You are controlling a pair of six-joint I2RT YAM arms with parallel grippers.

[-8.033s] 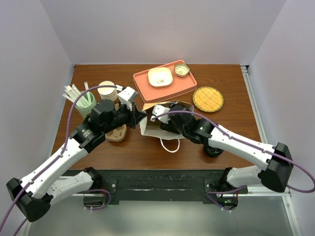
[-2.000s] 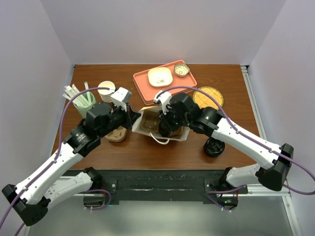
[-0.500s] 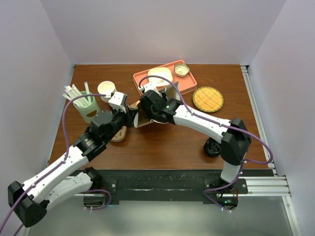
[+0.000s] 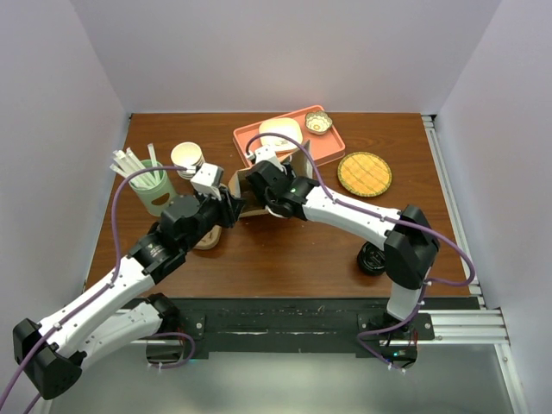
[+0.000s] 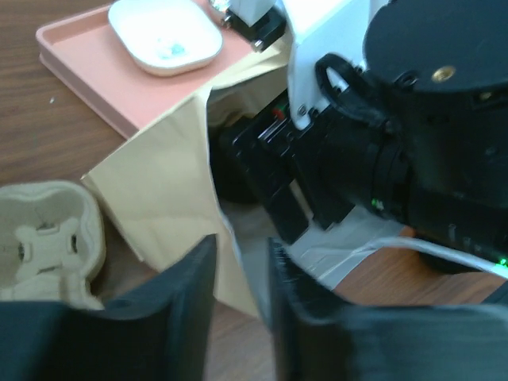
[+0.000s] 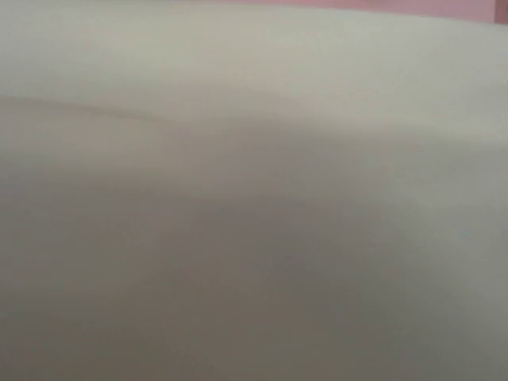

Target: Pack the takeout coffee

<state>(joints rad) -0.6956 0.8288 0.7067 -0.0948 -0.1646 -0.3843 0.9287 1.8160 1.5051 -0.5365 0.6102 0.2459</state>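
Bagging step. Right gripper (image 5: 252, 171) inside brown paper bag (image 5: 159, 190); jaws unseen, cannot tell. Left gripper (image 5: 240, 254) jaws slightly parted astride bag edge, seemingly not pinching. Next: left gripper closes on bag edge again.

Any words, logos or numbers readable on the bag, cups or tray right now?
None can be read.
brown paper bag: plain, no print visible.
paper cups: too small to tell.
pink tray: no markings.
Right wrist view: only a blur.
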